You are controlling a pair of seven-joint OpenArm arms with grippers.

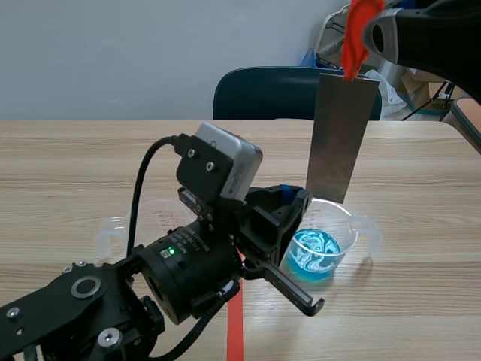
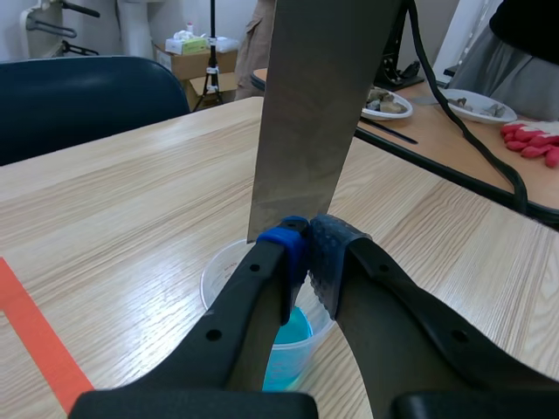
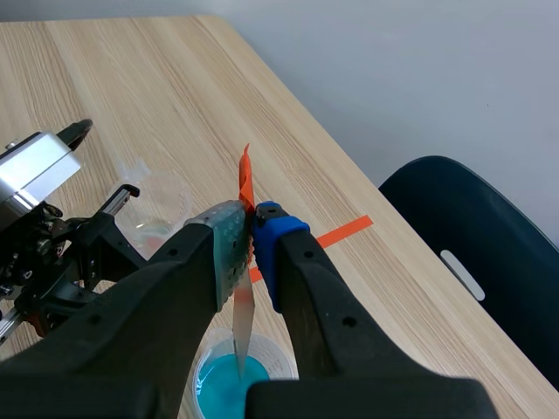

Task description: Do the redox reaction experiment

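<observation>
A clear beaker [image 1: 329,252] with swirling blue liquid stands right of the table's middle. My left gripper [image 1: 293,201] is shut clear of its near rim; in the left wrist view the pads [image 2: 297,249] meet in front of the plate's lower end. A grey metal plate [image 1: 342,139] hangs upright above the beaker, with orange tape at its top. My right gripper [image 1: 368,37] is shut on that taped end, high at the right. From the right wrist view, the right gripper [image 3: 253,231] holds the plate [image 3: 243,319] over the blue beaker [image 3: 218,393]. The plate's lower edge is about level with the rim, above the liquid.
An empty clear beaker [image 1: 113,229] stands at the left, partly behind my left arm. A dark blue chair [image 1: 263,94] is at the table's far edge. A second table with dishes and red gloves [image 2: 533,140] lies beyond the right side.
</observation>
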